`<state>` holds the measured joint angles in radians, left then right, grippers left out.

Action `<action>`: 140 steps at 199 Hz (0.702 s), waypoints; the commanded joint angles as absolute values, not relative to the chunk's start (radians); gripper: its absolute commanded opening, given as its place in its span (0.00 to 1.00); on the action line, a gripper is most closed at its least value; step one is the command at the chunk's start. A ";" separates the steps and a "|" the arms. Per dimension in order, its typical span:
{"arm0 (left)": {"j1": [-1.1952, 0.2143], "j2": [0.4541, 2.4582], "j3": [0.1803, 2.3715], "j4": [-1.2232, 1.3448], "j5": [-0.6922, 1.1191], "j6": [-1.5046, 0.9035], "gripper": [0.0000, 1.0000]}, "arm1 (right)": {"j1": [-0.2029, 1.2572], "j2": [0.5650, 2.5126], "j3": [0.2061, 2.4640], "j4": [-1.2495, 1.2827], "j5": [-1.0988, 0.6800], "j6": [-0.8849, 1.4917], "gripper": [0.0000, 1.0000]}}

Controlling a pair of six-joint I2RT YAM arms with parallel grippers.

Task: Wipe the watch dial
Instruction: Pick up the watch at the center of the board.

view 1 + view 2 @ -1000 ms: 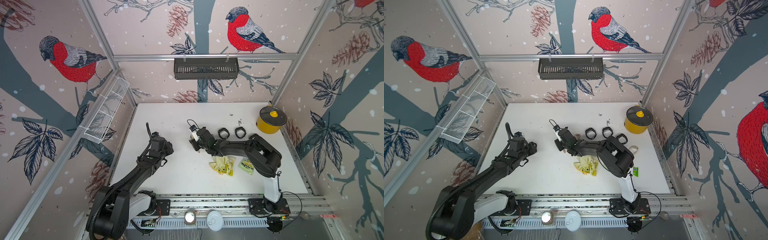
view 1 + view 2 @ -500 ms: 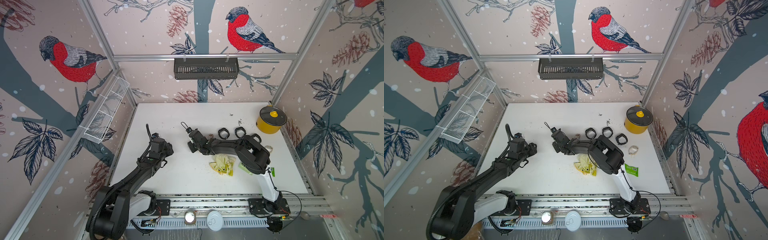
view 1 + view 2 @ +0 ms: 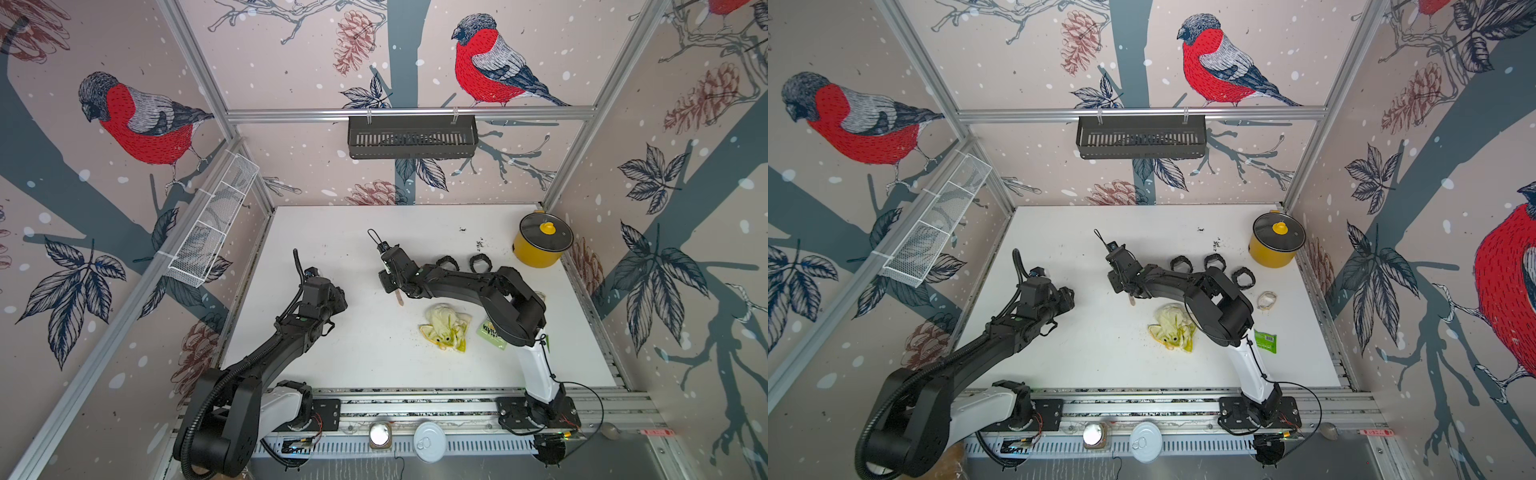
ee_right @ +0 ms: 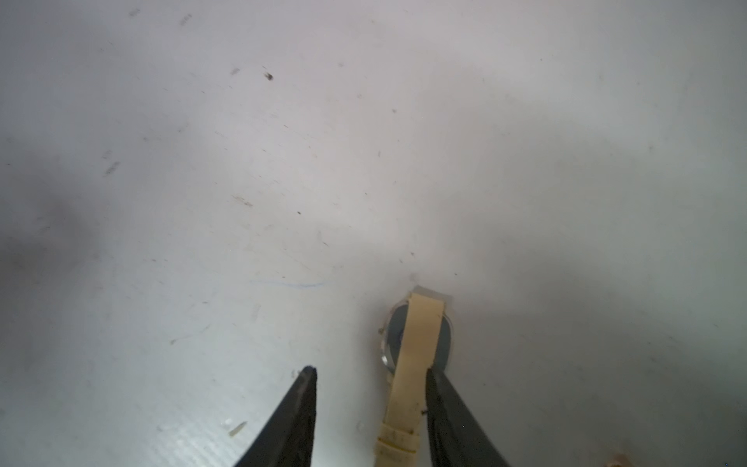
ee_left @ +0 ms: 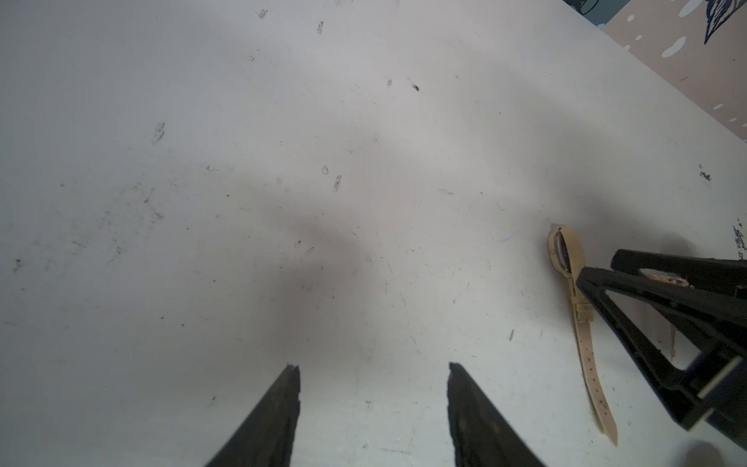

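- Step in hand, as I judge it: getting hold of the watch (image 4: 416,343). Wiping is not begun, because the cloth (image 3: 444,326) lies free.
- Two arms work here. The left fingers (image 5: 279,412) stand about half open and hold nothing. Below them is only bare counter (image 5: 202,202), and the watch is well off to their side.
- One watch with a beige strap lies near the middle of the counter, under the tip of the right arm. The strap crosses over what I take for the dial (image 4: 395,337), so half of it is covered.
- The right fingers (image 4: 448,424) are apart. The strap passes between them and lies against one finger, with the other finger clear of it. I see no clamp on it.
- The next move, I think, calls for closing on the strap or case, then turning the dial up and free of the strap. After that one arm must fetch the cloth.
- One yellow cloth, crumpled, lies near the watch, toward the front edge. Nothing touches it.
- Three black loops (image 3: 1214,261) show in a top view, beside the right arm.
- One green packet (image 3: 1265,341) lies by the right arm's base.
- One pale loop (image 3: 1266,300) lies just beyond the packet.
- One yellow pot (image 3: 540,245), lid on, stands in the far right corner.
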<state>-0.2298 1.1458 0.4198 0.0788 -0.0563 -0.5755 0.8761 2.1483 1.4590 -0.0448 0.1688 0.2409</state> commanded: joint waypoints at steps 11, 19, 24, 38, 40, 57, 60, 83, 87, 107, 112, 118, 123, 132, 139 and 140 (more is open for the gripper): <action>-0.228 1.131 0.413 0.112 -0.078 -0.571 0.59 | 0.881 2.192 1.456 -0.085 0.200 0.271 0.44; -0.228 1.129 0.413 0.112 -0.079 -0.570 0.59 | 0.884 2.200 1.459 -0.094 0.209 0.273 0.43; -0.228 1.129 0.413 0.112 -0.078 -0.570 0.59 | 0.885 2.206 1.461 -0.099 0.216 0.273 0.43; -0.229 1.129 0.413 0.112 -0.077 -0.568 0.59 | 0.890 2.212 1.463 -0.107 0.232 0.273 0.43; -0.229 1.129 0.413 0.112 -0.077 -0.568 0.59 | 0.890 2.213 1.463 -0.109 0.234 0.272 0.42; -0.228 1.126 0.411 0.112 -0.074 -0.567 0.59 | 0.894 2.220 1.472 -0.128 0.250 0.269 0.41; -0.228 1.125 0.411 0.113 -0.074 -0.568 0.59 | 0.895 2.222 1.474 -0.133 0.254 0.269 0.41; -0.229 1.120 0.411 0.114 -0.074 -0.563 0.59 | 0.893 2.220 1.477 -0.145 0.237 0.267 0.31; -0.229 1.118 0.411 0.114 -0.073 -0.563 0.59 | 0.893 2.221 1.476 -0.146 0.236 0.267 0.30; -0.228 1.114 0.412 0.115 -0.071 -0.559 0.59 | 0.890 2.221 1.479 -0.157 0.217 0.263 0.18; -0.228 1.114 0.413 0.115 -0.068 -0.558 0.59 | 0.890 2.220 1.482 -0.162 0.207 0.263 0.16; -0.227 1.112 0.413 0.116 -0.066 -0.556 0.59 | 0.888 2.216 1.483 -0.166 0.191 0.265 0.13; -0.228 1.112 0.413 0.118 -0.066 -0.556 0.59 | 0.887 2.214 1.483 -0.170 0.174 0.267 0.12; -0.229 1.112 0.413 0.118 -0.064 -0.555 0.59 | 0.884 2.204 1.484 -0.173 0.130 0.270 0.11; -0.228 1.112 0.410 0.119 -0.060 -0.555 0.59 | 0.881 2.197 1.485 -0.175 0.091 0.276 0.10; -0.228 1.112 0.411 0.121 -0.060 -0.556 0.59 | 0.881 2.197 1.486 -0.176 0.084 0.275 0.10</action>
